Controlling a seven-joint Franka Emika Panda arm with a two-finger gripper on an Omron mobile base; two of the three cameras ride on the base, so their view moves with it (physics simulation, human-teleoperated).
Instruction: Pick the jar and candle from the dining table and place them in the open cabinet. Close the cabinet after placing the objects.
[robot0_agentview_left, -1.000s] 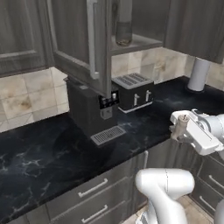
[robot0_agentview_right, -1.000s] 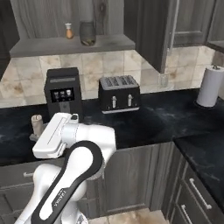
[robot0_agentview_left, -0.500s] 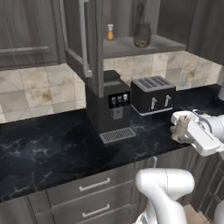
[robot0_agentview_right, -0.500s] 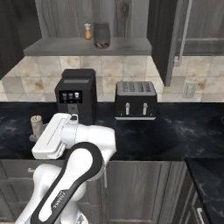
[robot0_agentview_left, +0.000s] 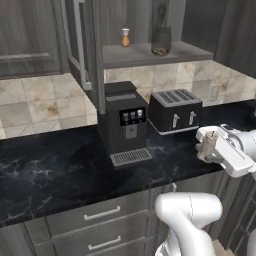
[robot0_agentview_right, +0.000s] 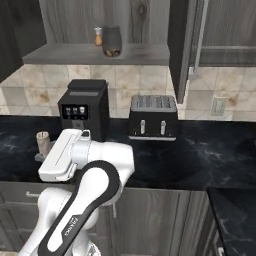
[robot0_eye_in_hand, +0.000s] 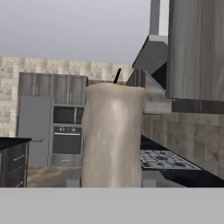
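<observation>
The cream candle (robot0_agentview_left: 209, 142) stands upright in my gripper (robot0_agentview_left: 205, 150), which is shut on it at counter height in front of the toaster. From the right base camera, the candle (robot0_agentview_right: 42, 142) and gripper (robot0_agentview_right: 43, 151) show at the left, by the coffee machine. The candle (robot0_eye_in_hand: 113, 135) looms large and close in the hand view. The dark glass jar (robot0_agentview_left: 161, 41) (robot0_agentview_right: 112, 41) rests on the grey shelf (robot0_agentview_left: 150, 55) of the cabinet. The cabinet's door (robot0_agentview_left: 80, 45) (robot0_agentview_right: 187, 50) hangs open. A black slab over grey drawers (robot0_eye_in_hand: 11, 153) may be the dining table.
A small orange pale-topped item (robot0_agentview_left: 125, 38) (robot0_agentview_right: 98, 36) stands beside the jar on the shelf. Under the shelf, a black coffee machine (robot0_agentview_left: 124, 122) and a black toaster (robot0_agentview_left: 175, 110) stand on the black marble counter (robot0_agentview_left: 50, 170). Grey drawers run under the counter.
Both base pictures have shifted, so the base has driven: the coffee machine and toaster now sit further right. The candle stays in my gripper.
</observation>
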